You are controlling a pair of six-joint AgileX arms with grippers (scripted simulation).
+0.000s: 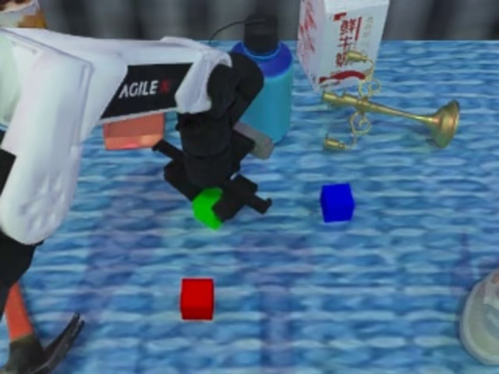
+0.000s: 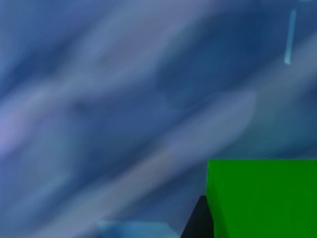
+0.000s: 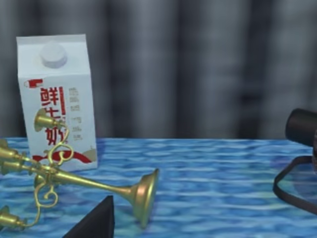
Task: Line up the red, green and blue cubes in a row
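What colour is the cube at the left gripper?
Bright green: the cube sits between the left gripper's fingers. Clearest in the top view.

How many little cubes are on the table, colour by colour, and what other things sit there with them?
Red cube: 1
Green cube, at the left gripper: 1
Blue cube: 1
Bottle: 1
Milk carton: 1
Brass candlestick: 1
Salmon-red scoop: 1
Total: 7

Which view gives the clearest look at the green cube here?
The top view: the green cube shows beneath the left gripper, with table around it. The left wrist view has it cut off at the frame's corner. The right wrist view misses it.
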